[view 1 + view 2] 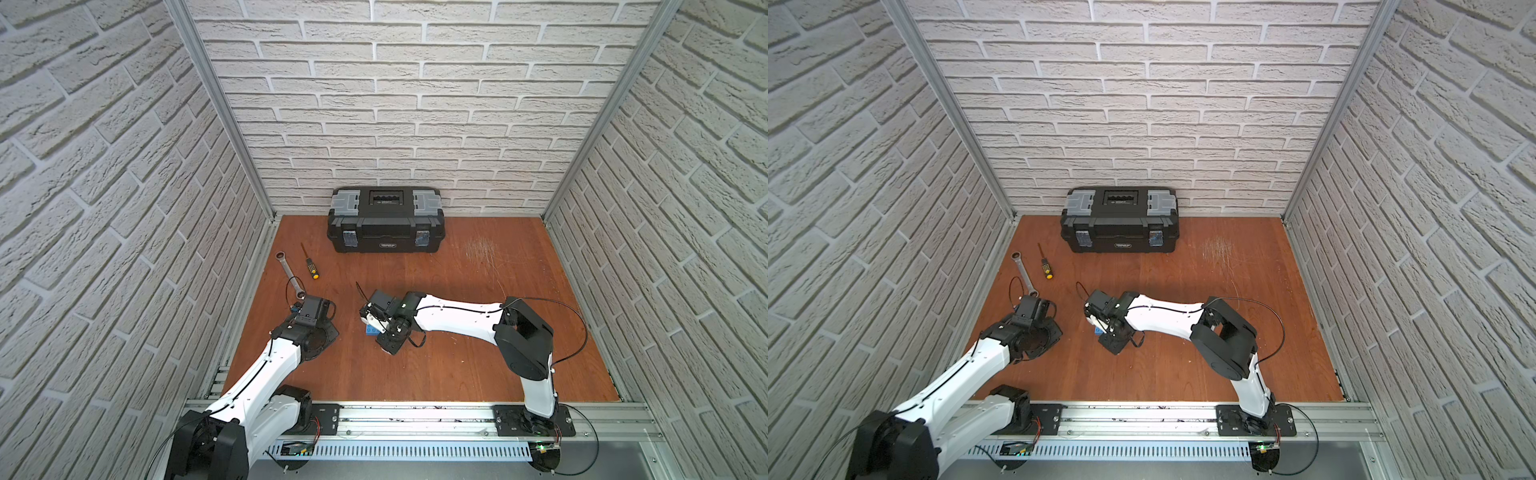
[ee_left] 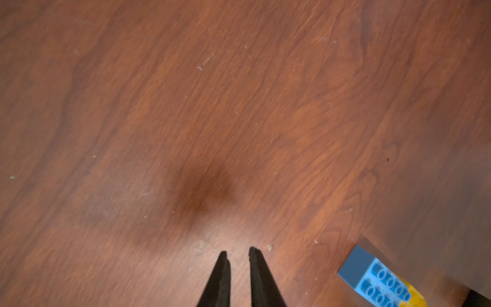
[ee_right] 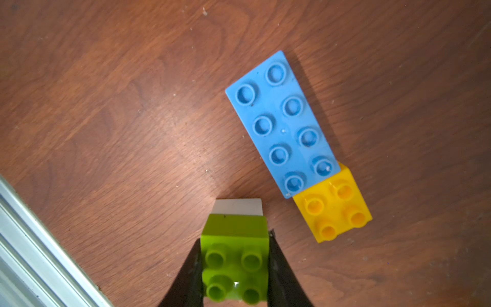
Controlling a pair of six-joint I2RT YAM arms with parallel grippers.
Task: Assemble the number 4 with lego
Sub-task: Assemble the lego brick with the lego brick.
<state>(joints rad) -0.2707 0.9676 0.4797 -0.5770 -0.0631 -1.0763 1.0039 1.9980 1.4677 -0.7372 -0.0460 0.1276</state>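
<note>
Right arm: elbow bent, forearm reaching over surface [image 1: 415, 374], wrist down | right gripper [image 3: 235, 239]: clamped on lime green brick [image 3: 235, 268] atop white brick [image 3: 237, 206] | long blue brick [image 3: 281, 122] joined to yellow brick [image 3: 334, 210], flat on surface nearby | left arm folded low; left gripper [image 2: 237, 251]: slightly parted, holding nothing.

The table [image 3: 106, 106] is smooth brown wood with tiny scratches, the blue brick [image 3: 281, 125], yellow brick [image 3: 334, 210] and green brick [image 3: 235, 265] are smooth, shiny plastic, the toolbox [image 1: 386, 232] is dull black plastic, and the wrench [image 1: 289, 274] is shiny metal.
</note>
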